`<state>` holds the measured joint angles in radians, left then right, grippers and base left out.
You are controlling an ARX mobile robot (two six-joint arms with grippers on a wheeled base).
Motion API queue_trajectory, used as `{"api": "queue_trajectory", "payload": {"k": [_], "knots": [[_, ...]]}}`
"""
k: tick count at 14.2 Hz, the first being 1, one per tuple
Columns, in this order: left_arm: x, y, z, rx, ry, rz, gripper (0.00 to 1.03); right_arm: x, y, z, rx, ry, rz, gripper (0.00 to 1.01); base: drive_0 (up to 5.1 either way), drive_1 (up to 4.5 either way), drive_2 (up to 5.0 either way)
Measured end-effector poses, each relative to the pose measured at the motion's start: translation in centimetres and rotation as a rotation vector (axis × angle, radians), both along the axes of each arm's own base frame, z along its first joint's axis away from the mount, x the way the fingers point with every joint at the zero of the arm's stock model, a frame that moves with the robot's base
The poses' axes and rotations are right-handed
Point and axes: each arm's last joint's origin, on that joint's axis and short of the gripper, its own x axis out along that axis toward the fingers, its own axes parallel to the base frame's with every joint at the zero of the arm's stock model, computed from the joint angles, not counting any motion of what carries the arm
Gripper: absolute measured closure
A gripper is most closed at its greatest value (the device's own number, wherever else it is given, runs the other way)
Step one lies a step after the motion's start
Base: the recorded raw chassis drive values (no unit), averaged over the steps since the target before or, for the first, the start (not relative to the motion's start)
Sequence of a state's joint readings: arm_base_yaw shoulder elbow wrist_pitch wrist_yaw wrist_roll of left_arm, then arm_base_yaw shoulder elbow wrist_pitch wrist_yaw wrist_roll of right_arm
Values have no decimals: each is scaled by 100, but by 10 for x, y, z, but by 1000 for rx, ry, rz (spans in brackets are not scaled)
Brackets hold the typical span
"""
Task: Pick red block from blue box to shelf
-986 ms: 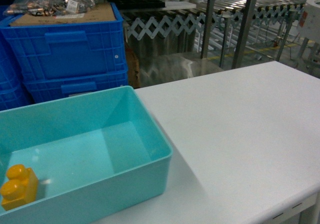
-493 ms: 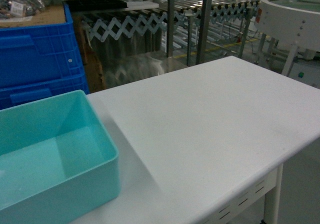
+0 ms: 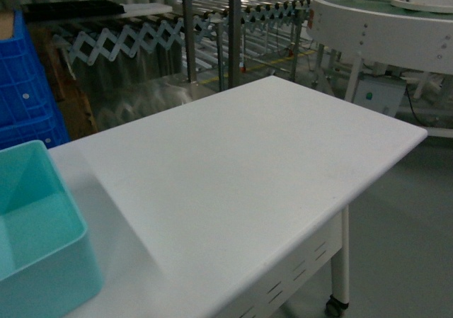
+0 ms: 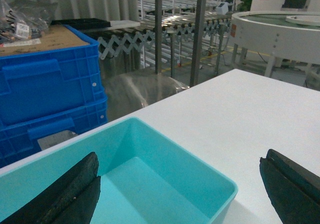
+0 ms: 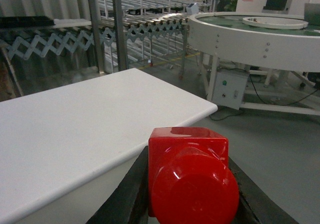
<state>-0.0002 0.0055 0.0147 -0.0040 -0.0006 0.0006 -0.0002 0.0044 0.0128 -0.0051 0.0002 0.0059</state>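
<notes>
The red block [image 5: 187, 159] fills the lower middle of the right wrist view, stud toward the camera. My right gripper [image 5: 189, 186] is shut on it, one dark finger on each side, and hangs beyond the table's right edge over the floor. My left gripper [image 4: 180, 166] stands open above the blue box [image 4: 165, 144], nothing between its fingers. In the head view only a corner of the blue box [image 3: 42, 261] shows at lower left, and neither gripper appears. The shelf's steel uprights [image 3: 189, 27] rise behind the table; the same shelf [image 5: 119, 29] stands beyond the table in the right wrist view.
The white table [image 3: 233, 169] ends in a rounded corner at right. Dark blue crates [image 4: 50, 84] are stacked behind the box. A round white conveyor table [image 3: 382, 20] stands at far right, an expanding roller conveyor [image 3: 127, 38] at the back.
The head view has swung to the right: the blue box and crates slid toward the left edge, the yellow brick left the view, and the round white table came in.
</notes>
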Motion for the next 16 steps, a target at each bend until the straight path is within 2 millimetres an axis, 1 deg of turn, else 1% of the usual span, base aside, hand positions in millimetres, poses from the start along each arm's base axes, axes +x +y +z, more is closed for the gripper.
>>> {"api": "queue_trajectory", "payload": {"k": [16], "knots": [[0, 0, 0, 0, 0, 0, 5, 0, 0, 0, 0, 0, 0, 72, -147, -147, -147]]}}
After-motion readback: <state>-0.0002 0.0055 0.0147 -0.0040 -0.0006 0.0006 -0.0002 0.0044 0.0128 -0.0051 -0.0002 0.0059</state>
